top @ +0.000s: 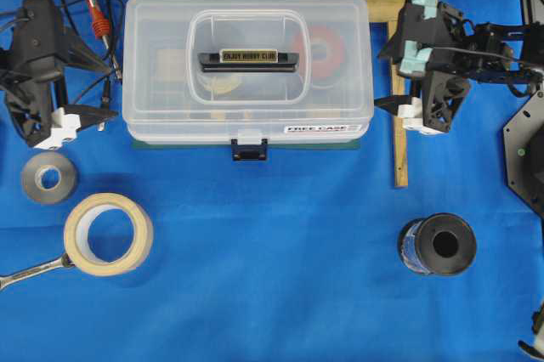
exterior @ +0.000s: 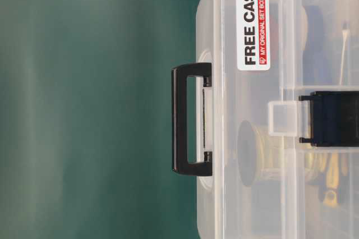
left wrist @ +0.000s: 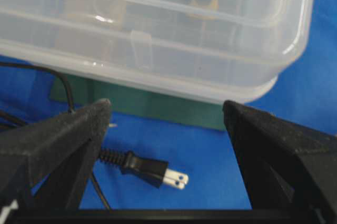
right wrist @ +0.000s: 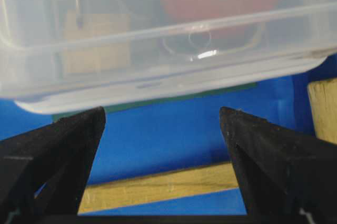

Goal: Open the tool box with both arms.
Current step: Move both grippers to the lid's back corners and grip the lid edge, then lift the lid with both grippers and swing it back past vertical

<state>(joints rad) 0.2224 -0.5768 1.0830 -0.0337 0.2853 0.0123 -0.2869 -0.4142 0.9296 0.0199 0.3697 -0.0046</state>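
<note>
The clear tool box (top: 246,69) lies closed in the middle of the blue cloth. Its black handle bar (top: 249,60) is on top and its dark blue latch (top: 249,149) is at the front. My left gripper (top: 106,86) stands open just off the box's left end, apart from it. In the left wrist view the gripper (left wrist: 167,105) frames bare cloth and a plug (left wrist: 152,169) in front of the box's wall (left wrist: 158,40). My right gripper (top: 381,79) stands open by the right end. Its wrist view shows the gripper (right wrist: 163,111) empty before the box (right wrist: 158,50).
A wooden stick (top: 398,141) lies under the right gripper. A grey tape roll (top: 48,178), a masking tape roll (top: 108,233) and a wrench (top: 30,273) sit front left. A black spool (top: 438,244) is front right. A soldering iron (top: 92,1) with cables lies back left.
</note>
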